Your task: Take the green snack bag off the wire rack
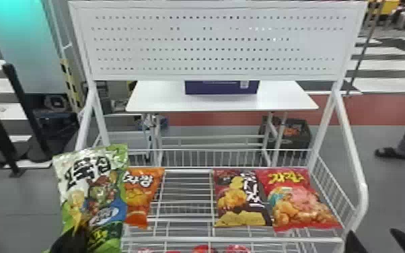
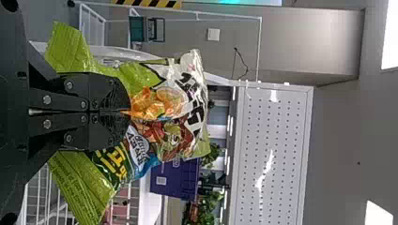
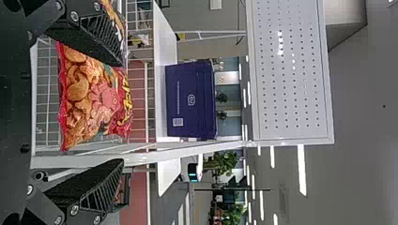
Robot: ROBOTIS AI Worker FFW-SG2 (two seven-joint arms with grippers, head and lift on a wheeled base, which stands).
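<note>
My left gripper holds the green snack bag at the left end of the wire rack, in front of the orange bag and higher than it. In the left wrist view the gripper is shut on the middle of the green snack bag, whose film bunches around the fingers. At the rack's right front corner is my right gripper. The right wrist view has this gripper open, fingers wide apart with the red bag beyond them.
On the rack lie an orange bag at left, a dark brown bag and a red bag at right. White side posts and a perforated panel frame the rack. Behind stands a white table with a purple box.
</note>
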